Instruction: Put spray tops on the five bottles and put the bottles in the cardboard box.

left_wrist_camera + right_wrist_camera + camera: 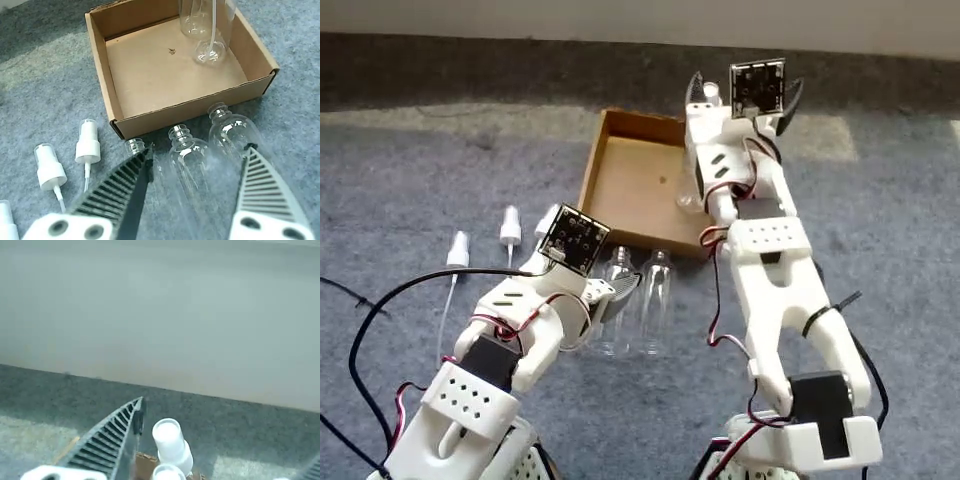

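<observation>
Grey carpet-like cloth covers the tabletop [420,170]. Low over it, the left pincer [200,147] is spread wide and empty, poised above three bare bottles [187,152]. They lie side by side with their necks towards the cardboard box [150,117] just beyond. Beside them lie two loose spray tops [87,145], and a white scrap at the wrist view's edge may be a third. The right pincer [744,92] hangs over the box's far side, jaws apart, with a capped bottle [210,47] between them, its white top close to one finger. Whether one or two bottles are in the box I cannot tell. Boxing a finished bottle looks to be the step in hand. Next, the left pincer would need to close on a bare bottle and raise it for capping.
</observation>
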`<action>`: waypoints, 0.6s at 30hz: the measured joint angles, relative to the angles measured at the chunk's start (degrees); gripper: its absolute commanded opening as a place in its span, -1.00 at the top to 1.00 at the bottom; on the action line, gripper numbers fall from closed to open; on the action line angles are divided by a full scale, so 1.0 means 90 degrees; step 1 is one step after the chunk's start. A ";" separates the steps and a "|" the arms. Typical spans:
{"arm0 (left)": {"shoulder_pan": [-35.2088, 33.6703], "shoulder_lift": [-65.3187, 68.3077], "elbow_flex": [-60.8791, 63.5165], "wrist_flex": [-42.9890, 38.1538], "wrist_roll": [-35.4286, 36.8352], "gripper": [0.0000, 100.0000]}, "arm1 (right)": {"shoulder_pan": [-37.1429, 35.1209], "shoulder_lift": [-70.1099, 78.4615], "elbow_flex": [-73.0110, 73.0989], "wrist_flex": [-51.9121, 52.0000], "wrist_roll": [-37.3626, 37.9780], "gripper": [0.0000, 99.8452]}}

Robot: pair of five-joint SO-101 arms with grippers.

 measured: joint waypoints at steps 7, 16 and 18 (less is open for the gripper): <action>0.0000 0.0000 0.0000 0.0000 0.0000 0.48 | 0.0000 -0.0313 0.0000 0.0586 0.0000 0.09; -0.1319 0.0000 -0.0195 0.0000 0.0000 0.49 | -0.0400 -0.2491 -0.0303 0.3497 -0.1162 0.09; -0.1963 0.0000 -0.0479 0.0000 0.0000 0.49 | -0.0498 -0.3096 -0.0147 0.4298 -0.1592 0.09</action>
